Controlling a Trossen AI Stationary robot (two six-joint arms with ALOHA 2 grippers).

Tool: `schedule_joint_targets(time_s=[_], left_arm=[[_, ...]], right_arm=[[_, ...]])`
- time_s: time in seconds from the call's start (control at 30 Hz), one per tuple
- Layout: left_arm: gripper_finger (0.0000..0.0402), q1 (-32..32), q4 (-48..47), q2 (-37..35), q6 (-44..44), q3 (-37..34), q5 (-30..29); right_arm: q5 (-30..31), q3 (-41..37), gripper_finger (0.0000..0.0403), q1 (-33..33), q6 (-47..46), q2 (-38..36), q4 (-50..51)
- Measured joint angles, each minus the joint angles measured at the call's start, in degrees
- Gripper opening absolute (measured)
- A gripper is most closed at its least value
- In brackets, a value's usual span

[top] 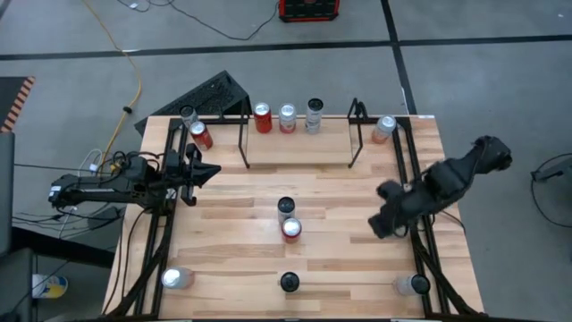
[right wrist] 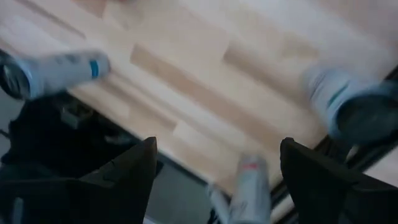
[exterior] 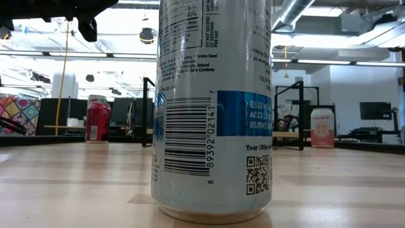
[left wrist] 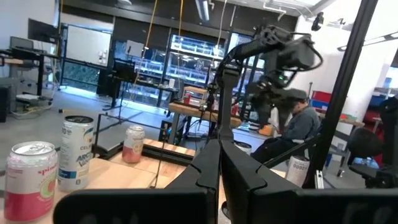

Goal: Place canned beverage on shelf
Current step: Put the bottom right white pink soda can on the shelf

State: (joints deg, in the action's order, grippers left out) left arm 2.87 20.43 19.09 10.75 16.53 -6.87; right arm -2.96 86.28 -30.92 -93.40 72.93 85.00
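Observation:
The black wire shelf (top: 245, 143) stands at the table's far edge, with three cans upright in it: a red one (top: 262, 118), a white one (top: 287, 118) and a silver one (top: 314, 114). Two cans (top: 285, 207) (top: 291, 229) stand at the table's middle. My right gripper (top: 386, 213) hovers open at the right side of the table; in its wrist view (right wrist: 217, 186) it looks down on blurred cans (right wrist: 56, 71) (right wrist: 351, 102). My left gripper (top: 201, 172) is shut and empty at the left side; its shut fingers show in the left wrist view (left wrist: 219, 163).
More cans stand about: two at the far left (top: 188, 114) (top: 201, 134), one at the far right (top: 384, 128), and three along the near edge (top: 176, 278) (top: 289, 283) (top: 411, 284). The near can (exterior: 214, 107) fills the low view. A seated person (left wrist: 298, 124) shows beyond the table.

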Motion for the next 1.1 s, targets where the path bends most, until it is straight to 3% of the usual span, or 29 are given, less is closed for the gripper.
schedule_joint_targets(time_s=[0.27, 0.53, 1.1], left_arm=[[0.0, 0.0, 0.0, 0.0, -0.1, 0.0, 0.4], [0.0, 0.0, 0.0, 0.0, -0.1, 0.0, 0.4], [0.0, 0.0, 0.0, 0.0, 1.0, 0.0, 0.5]], right_arm=[[-11.7, 0.0, 0.0314, -8.8, -17.4, 6.0, 0.7], [-16.9, 0.0, 0.0314, -15.5, -27.4, 10.8, 0.1], [-17.9, 0.0, 0.0314, -22.0, -24.5, 16.5, -0.4]])
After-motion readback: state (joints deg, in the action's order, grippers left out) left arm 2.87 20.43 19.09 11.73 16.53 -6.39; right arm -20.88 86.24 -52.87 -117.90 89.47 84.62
